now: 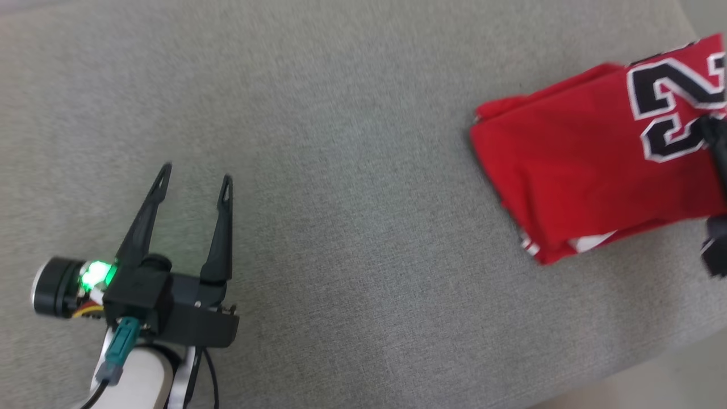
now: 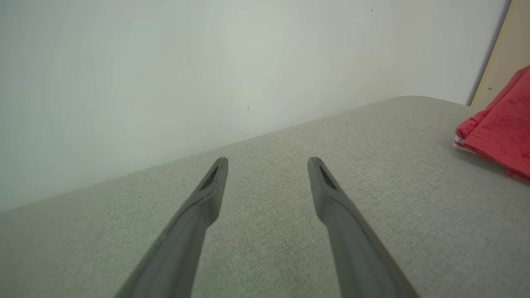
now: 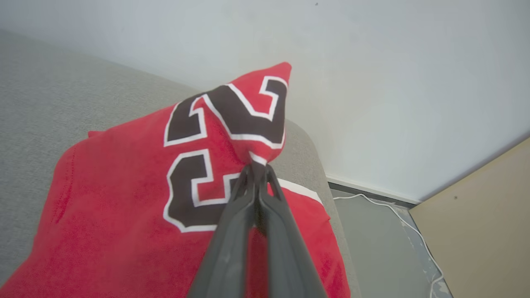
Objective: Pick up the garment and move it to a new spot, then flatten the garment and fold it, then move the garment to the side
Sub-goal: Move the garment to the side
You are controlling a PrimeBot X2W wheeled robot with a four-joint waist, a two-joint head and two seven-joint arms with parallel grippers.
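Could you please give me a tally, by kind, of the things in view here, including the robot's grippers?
Red jersey: 1, folded, lying on the cushion.
Grippers: 2, the left gripper open above bare fabric, the right gripper shut on the jersey's edge.
Grey fabric cushion: 1.
White cable: 1, on the floor.
Total: 5.

The garment (image 1: 579,165) lies on the cushion (image 1: 341,170), well to the right of the left gripper (image 1: 196,173), whose 2 fingers stand over bare cushion with the wall (image 2: 207,62) beyond their tips. A raised fold of the garment sits between the 2 fingertips of the right gripper (image 3: 257,169). The rest spreads left of and beneath those fingers. Right of them, below the cushion's edge, lies the floor (image 3: 372,248), with a board (image 3: 476,223) further right.
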